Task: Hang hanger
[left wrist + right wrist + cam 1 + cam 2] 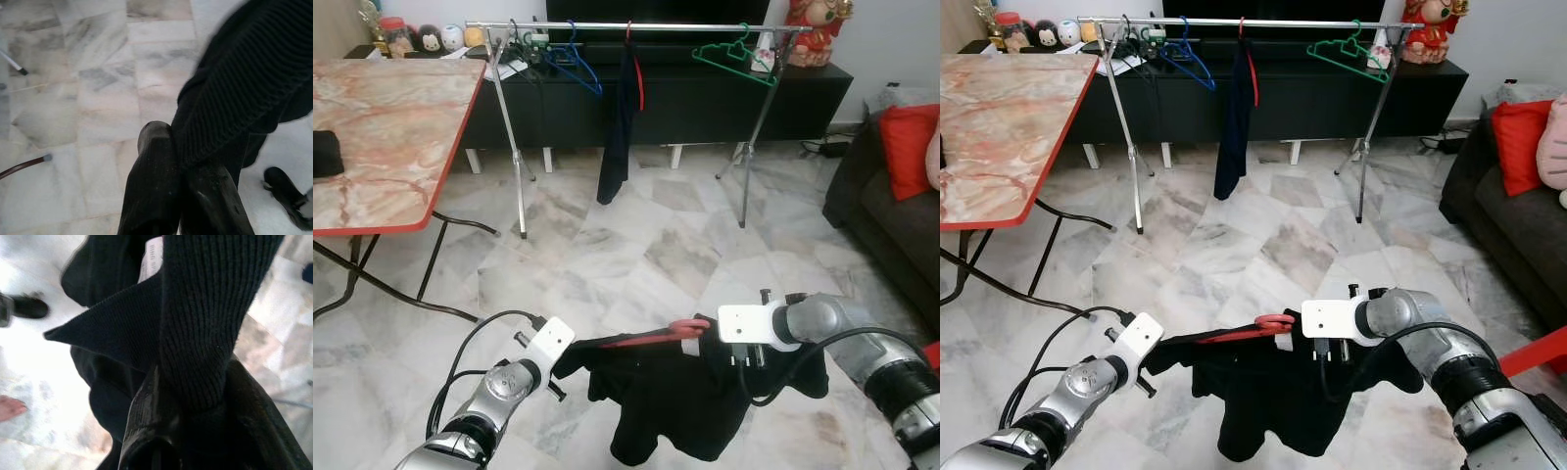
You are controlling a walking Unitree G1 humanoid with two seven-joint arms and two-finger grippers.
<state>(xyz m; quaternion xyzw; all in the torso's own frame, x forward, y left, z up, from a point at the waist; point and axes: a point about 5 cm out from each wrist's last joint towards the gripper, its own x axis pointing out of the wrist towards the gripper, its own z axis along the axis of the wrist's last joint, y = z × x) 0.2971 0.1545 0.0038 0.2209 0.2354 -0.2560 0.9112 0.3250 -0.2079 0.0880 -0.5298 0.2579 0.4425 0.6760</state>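
Black knit garment shows a white neck label, print unreadable.

The left gripper points down over a pale marble-tiled floor, its two black fingers closed together on a fold of black ribbed knit garment. The cloth rises from between the fingers and hangs off to one side. A thin metal leg tip and a dark curved rod end rest on the tiles nearby.
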